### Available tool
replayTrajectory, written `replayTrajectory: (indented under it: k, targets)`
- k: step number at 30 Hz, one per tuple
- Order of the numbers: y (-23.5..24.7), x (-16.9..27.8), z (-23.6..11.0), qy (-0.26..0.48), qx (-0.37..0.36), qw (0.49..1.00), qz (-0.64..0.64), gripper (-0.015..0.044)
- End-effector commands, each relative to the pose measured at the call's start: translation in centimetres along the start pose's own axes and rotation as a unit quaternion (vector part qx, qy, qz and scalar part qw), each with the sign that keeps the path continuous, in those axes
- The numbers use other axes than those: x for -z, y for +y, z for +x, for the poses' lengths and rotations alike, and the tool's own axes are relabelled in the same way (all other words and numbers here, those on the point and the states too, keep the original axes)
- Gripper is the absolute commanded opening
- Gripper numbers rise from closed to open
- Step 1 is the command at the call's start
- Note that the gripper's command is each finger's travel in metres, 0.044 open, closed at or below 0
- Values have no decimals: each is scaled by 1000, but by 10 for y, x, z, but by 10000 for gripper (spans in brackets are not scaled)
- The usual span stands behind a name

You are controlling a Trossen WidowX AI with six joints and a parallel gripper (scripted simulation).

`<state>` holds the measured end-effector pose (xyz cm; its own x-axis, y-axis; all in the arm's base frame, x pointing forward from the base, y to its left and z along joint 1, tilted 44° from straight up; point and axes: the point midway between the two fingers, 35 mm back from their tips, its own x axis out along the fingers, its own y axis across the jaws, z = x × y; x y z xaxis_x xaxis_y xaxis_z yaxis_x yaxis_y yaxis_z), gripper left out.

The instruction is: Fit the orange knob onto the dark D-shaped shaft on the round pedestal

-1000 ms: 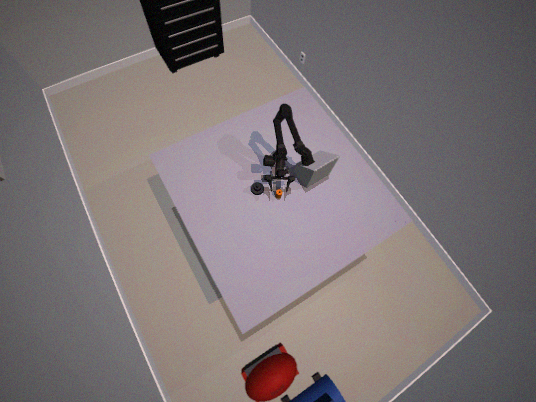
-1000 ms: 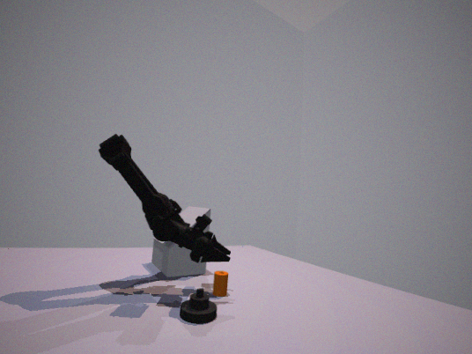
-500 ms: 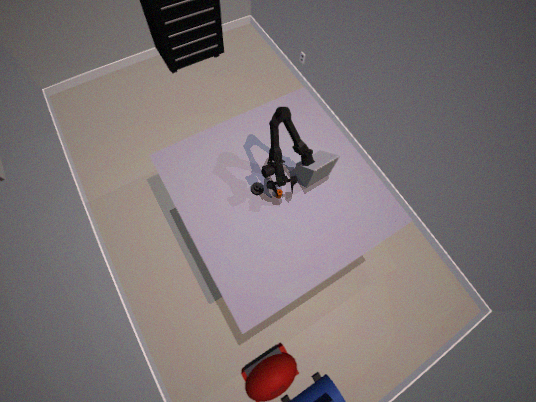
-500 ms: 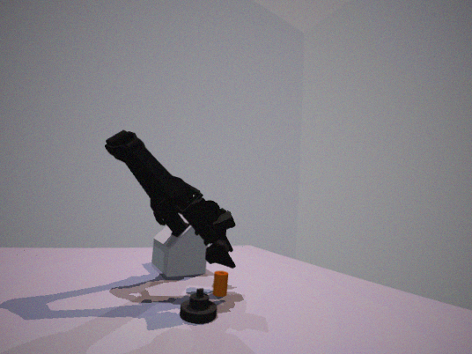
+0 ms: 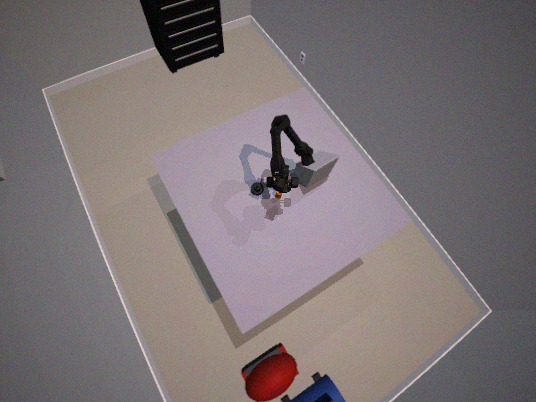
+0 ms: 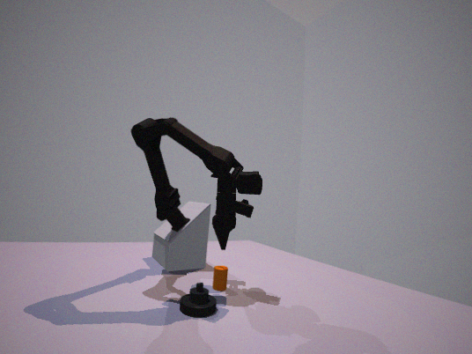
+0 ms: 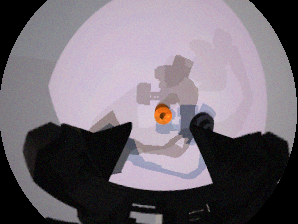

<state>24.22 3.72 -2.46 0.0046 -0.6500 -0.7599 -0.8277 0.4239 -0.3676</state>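
We see the small orange cylindrical knob standing upright on the pale lilac table top, directly below our black parallel-jaw gripper and well apart from it. In the wrist view the orange knob shows its dark centre hole, framed between our two black fingers. The jaws stand almost fully apart and grip nothing. Just beside the knob, down and to one side of our gripper, sits the dark round pedestal with its short dark shaft sticking up bare; knob and pedestal stand close but do not touch. Our black jointed arm arches up behind the gripper and comes down to a grey wedge-shaped base block. Far beyond the table, in the top view, stand a black slatted cabinet and a red rounded seat
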Motion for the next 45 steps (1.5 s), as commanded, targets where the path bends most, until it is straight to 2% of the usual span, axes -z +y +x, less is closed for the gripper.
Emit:
replayTrajectory:
  k: [1, 8, 12, 18, 30, 34, 45]
  targets:
    - [-4, 1, -4, 18, 20, 1000, 3, 440]
    - [-4, 1, -4, 17, 20, 999, 36, 440]
    - [-4, 2, -3, 13, 23, 974, 226, 440]
    - [-4, 2, -2, 6, 26, 879, 476, 440]
    - [-2, 1, -2, 6, 26, 870, 492, 440]
    - [-3, 3, 29, 6, 27, 870, 492, 440]
    - [-5, 4, 47, 6, 27, 870, 493, 440]
